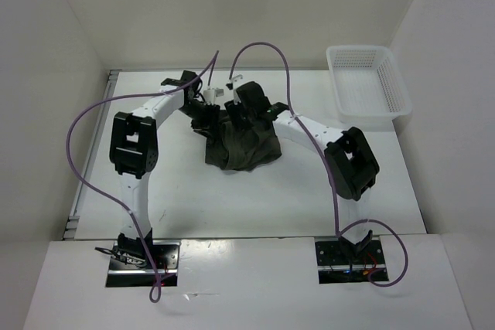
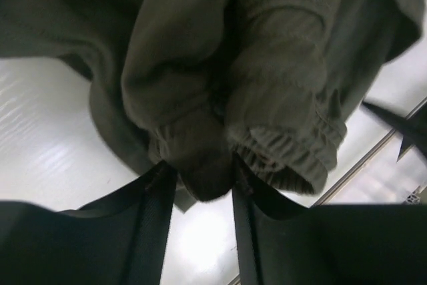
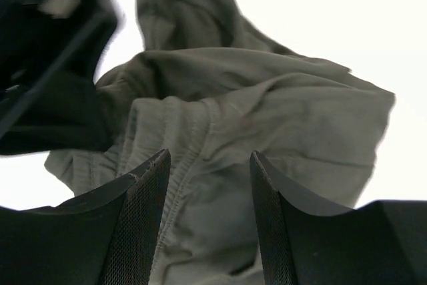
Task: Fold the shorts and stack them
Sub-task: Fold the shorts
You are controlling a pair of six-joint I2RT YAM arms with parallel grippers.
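Note:
The dark olive-green shorts (image 1: 246,149) lie bunched in a crumpled heap at the middle of the white table (image 1: 232,199), partly lifted at their far side. My left gripper (image 1: 206,110) reaches in from the left. In the left wrist view it (image 2: 203,173) is closing on a thick fold of the shorts (image 2: 200,85) beside the gathered waistband, and the cloth fills the gap between both fingers. My right gripper (image 1: 247,107) hovers over the heap's far top. In the right wrist view it (image 3: 210,159) stands open, the shorts (image 3: 267,118) lying beyond its fingertips.
A white mesh basket (image 1: 366,83) sits at the table's back right corner. White walls close in the table on three sides. Purple cables (image 1: 93,117) loop above both arms. The table's metal edge strip (image 2: 373,155) runs close behind the left gripper.

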